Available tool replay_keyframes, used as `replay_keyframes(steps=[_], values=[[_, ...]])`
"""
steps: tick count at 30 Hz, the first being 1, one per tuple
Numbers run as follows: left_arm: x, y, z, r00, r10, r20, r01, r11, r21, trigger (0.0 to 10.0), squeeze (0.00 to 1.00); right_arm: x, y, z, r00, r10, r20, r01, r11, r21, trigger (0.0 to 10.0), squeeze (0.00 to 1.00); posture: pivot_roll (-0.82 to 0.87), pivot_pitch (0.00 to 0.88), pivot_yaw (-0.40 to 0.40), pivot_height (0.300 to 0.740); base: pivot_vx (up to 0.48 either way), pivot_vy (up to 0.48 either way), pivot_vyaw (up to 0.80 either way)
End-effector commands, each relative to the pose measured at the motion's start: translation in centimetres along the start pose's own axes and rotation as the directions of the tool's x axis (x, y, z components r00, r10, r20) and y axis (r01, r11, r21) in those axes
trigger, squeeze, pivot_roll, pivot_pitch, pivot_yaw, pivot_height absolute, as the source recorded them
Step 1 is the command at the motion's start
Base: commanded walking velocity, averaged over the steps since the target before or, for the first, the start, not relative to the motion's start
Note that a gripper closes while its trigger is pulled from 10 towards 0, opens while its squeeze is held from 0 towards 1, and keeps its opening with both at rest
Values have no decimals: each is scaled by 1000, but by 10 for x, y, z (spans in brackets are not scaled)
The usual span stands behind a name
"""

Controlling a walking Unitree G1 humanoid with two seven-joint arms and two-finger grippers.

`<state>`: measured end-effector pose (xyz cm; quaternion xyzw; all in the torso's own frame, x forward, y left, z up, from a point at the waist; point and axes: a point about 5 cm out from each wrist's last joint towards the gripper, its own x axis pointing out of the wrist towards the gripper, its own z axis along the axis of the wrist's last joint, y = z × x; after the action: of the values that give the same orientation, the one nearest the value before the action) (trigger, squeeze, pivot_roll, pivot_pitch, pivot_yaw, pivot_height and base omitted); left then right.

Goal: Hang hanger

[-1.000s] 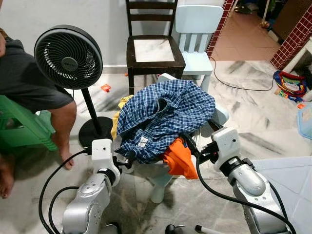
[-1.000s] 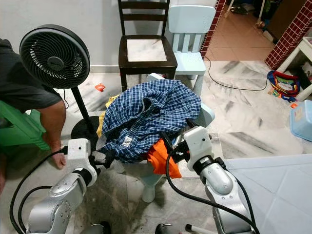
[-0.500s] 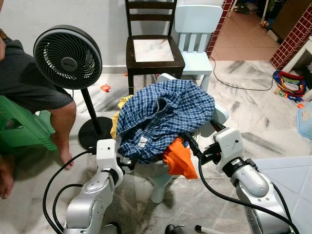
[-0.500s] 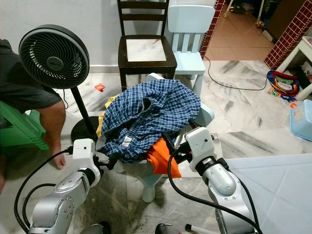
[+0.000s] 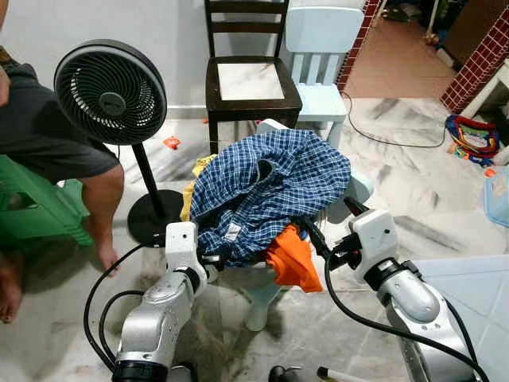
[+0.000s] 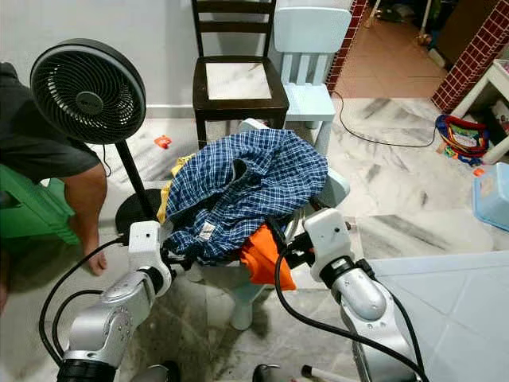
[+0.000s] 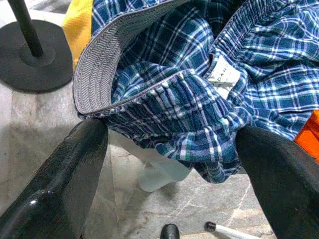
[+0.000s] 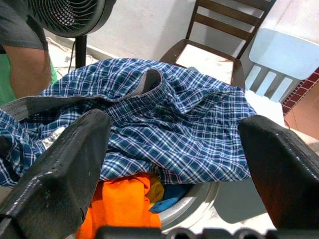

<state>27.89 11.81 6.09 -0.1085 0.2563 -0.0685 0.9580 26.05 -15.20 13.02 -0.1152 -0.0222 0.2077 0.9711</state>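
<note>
A blue plaid garment (image 5: 270, 191) lies heaped on a small pale stool (image 5: 256, 309), over an orange cloth (image 5: 293, 259) and a yellow one (image 5: 191, 200). My left gripper (image 5: 213, 261) is open at the pile's lower left edge, its two fingers spread either side of the plaid hem (image 7: 199, 84) in the left wrist view. My right gripper (image 5: 312, 239) is open at the pile's right side, just beside the orange cloth. In the right wrist view its fingers (image 8: 60, 174) frame the plaid heap (image 8: 169, 109), holding nothing.
A black standing fan (image 5: 110, 93) is left of the pile, with a seated person (image 5: 48, 143) on a green stool (image 5: 40, 211) beyond it. A dark wooden chair (image 5: 250, 83) and a pale blue child's chair (image 5: 322, 48) stand behind. A white surface (image 5: 477, 286) is at the lower right.
My left arm has swung rightwards and brought its gripper up to the pile's lower left edge. The right gripper has barely shifted.
</note>
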Motion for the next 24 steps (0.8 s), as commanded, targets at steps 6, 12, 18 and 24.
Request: replay_keyframes(steps=[6, 12, 18, 24], values=[[7, -5, 0, 999, -39, 22, 39, 999, -13, 0, 0, -2, -2, 3, 1000, -5, 6, 5, 1000, -2, 10000, 0, -115, 185, -77, 740, 0, 0, 0], [9, -6, 3, 998, -44, 44, 45, 999, -19, 8627, 0, -2, -2, 3, 1000, -6, 7, 6, 1000, -2, 10000, 0, -116, 186, -75, 740, 0, 0, 0], [12, -7, 5, 997, -47, 63, 50, 997, -55, 10000, 0, -2, -1, 3, 1000, -6, 7, 6, 1000, -1, 10000, 0, -116, 184, -74, 740, 0, 0, 0], [15, -10, 7, 996, -44, 82, 55, 988, -142, 10000, 0, -2, -1, 3, 1000, -6, 8, 6, 1000, -1, 10000, 0, -117, 182, -73, 740, 0, 0, 0]])
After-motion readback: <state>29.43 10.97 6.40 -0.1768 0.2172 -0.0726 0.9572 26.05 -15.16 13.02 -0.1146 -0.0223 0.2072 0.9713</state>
